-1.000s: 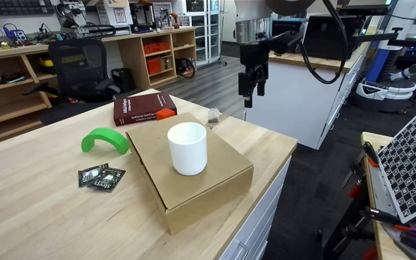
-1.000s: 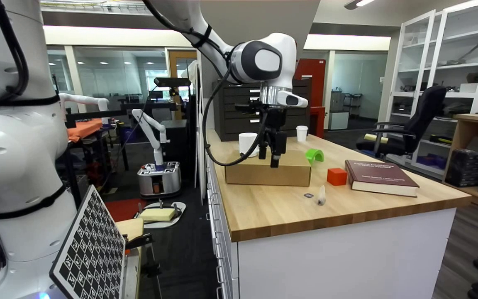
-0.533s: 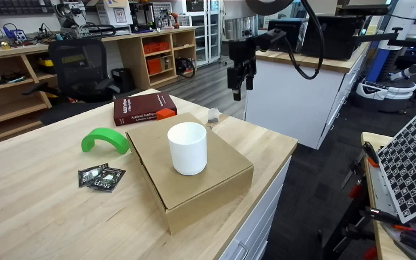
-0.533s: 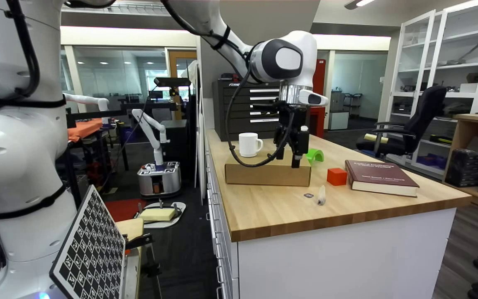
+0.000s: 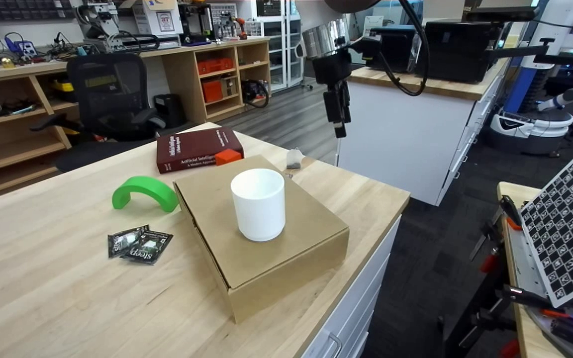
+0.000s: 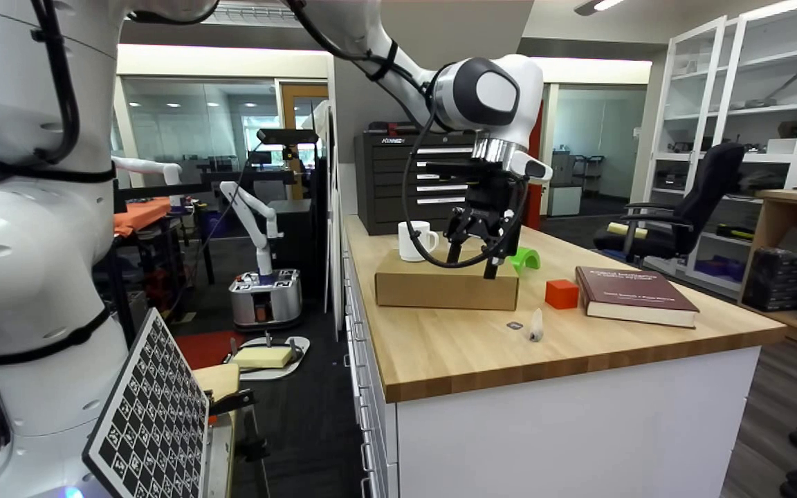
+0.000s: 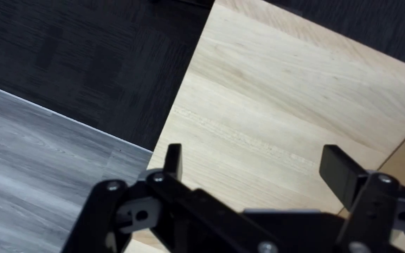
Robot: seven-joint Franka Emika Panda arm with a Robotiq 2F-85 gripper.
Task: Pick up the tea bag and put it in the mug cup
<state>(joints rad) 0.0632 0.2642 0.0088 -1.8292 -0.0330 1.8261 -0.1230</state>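
The pick-up step is judged current; the jaws are spread wide, empty. The tea bag [image 5: 294, 158] is seen near the drawerless edge of the bench [image 6: 454, 353], the mug cup [image 5: 259, 209] on a box [image 5: 276, 256]. Centring over the tea bag, then lowering, is needed.

Wht mug [image 5: 259, 206] on box [image 5: 291, 248], teabag [image 5: 294, 159] on tbl [image 5: 87, 303]

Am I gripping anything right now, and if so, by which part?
Nothing is held: the gripper is open, and the tea bag rests on the table.
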